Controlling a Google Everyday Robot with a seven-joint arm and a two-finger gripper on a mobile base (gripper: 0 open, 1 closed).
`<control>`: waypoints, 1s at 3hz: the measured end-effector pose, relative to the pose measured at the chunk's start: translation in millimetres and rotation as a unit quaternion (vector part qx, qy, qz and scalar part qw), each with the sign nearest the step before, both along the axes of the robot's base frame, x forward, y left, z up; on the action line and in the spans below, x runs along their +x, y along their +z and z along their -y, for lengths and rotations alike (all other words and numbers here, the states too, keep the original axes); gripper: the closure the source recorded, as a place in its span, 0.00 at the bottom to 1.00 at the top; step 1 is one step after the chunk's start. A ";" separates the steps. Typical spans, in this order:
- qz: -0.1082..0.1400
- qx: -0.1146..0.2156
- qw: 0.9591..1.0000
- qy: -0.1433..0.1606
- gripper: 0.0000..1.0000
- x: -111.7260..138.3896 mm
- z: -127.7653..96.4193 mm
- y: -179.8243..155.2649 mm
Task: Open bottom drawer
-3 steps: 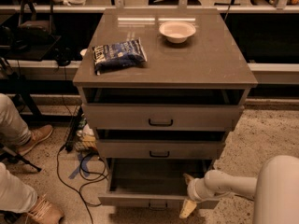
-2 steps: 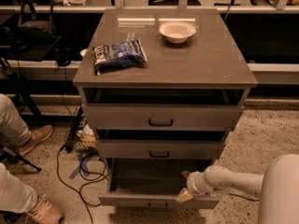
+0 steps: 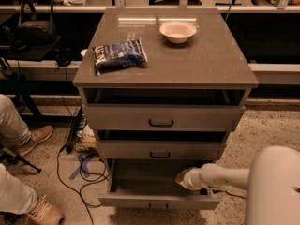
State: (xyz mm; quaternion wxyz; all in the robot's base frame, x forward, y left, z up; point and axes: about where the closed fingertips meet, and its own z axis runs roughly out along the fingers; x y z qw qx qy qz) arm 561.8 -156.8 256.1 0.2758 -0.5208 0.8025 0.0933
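Low on the grey cabinet (image 3: 206, 69), the bottom drawer (image 3: 136, 200) stands pulled out, its wide front running left to right just on the near side of your gripper (image 3: 184, 178), which sits inside its right end, spread or closed you cannot tell.

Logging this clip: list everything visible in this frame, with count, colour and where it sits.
cabinet: one, grey-taupe, centre of view
bowl: one, cream, back of the cabinet top
snack bag: one, dark blue, left side of the cabinet top
top drawer: one, grey-taupe with black handle, just under the top
middle drawer: one, grey-taupe with black handle, below the top drawer
bottom drawer: one, grey-taupe, lowest, pulled well out
cables: several, black, floor left of the cabinet
shoes: two, tan, left edge, on a seated person
arm: one, white, reaching in from lower right
gripper: one, pale, inside the bottom drawer near its right side
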 end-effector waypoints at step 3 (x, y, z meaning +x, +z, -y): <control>-0.034 -0.041 0.996 -0.075 1.00 18.7 38.7 -91.8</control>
